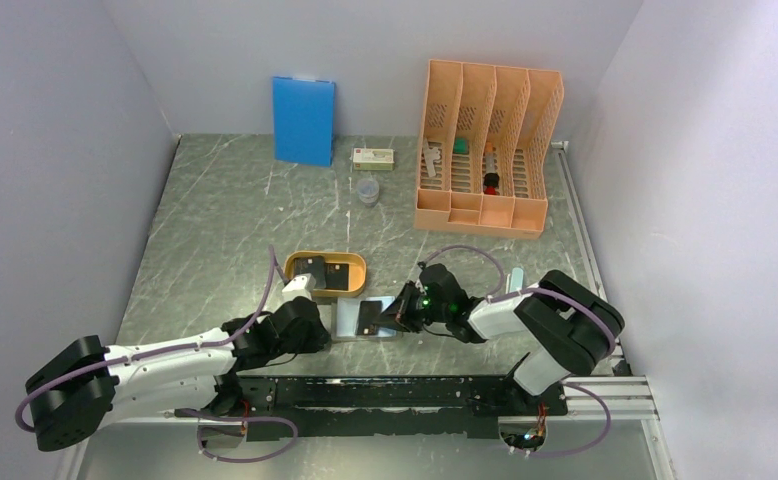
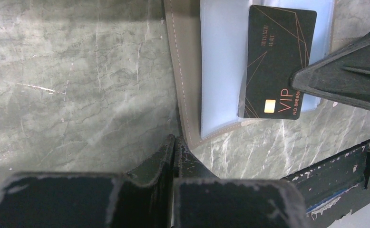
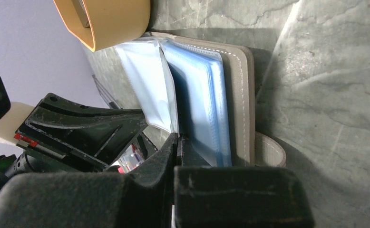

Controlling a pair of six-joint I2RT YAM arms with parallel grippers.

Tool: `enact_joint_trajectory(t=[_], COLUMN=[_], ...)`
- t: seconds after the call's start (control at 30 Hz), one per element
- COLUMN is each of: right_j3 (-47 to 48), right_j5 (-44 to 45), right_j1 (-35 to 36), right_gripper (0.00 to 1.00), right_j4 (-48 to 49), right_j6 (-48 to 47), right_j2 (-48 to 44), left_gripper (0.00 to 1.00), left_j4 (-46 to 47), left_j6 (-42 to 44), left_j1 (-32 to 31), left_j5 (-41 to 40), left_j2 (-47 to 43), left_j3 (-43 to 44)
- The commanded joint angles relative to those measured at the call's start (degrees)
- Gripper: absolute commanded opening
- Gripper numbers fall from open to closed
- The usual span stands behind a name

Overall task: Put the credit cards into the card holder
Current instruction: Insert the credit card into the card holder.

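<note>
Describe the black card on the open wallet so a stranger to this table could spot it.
From the tall orange slotted file rack at back right, come forward to the shallow orange oval tray; the open grey-taupe card holder lies just nearer. On its pale blue pockets lies the black credit card with gold VIP lettering; two other dark cards sit inside the tray.

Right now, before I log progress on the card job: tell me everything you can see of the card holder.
The card holder lies open, flat on the marbled table beside the orange tray. Its cover looks like grey-taupe leatherette with pale edge stitching and a small strap loop; inside are several glossy pale blue sleeves. A black VIP card lies over one sleeve, one end sticking out. The shut left pincer sits at its corner; the shut right pincer meets the card.
</note>
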Motion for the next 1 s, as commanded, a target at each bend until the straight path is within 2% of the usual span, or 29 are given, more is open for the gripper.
enact_joint_trajectory(t=[0.0,0.7,0.97], right_j3=[-0.3,1.8,4.5], right_j5=[3.1,-2.7,-8.7], right_j1=[-0.5,-0.2,-0.3], right_gripper=[0.0,0.0,0.0], right_j4=[-5.5,-3.5,-3.4], right_j6=[-2.9,-6.8,-10.2], right_j2=[-1.5,3.1,7.6], left_gripper=[0.05,0.05,0.05], left_j4=[-1.8,-0.1,0.2], left_j6=[0.7,1.0,1.0], left_j1=[-0.3,-0.3,-0.3], left_j5=[1.5,2.3,2.3], left_j2=[0.4,2.9,3.8], left_j3=[-1.6,-1.3,-1.2])
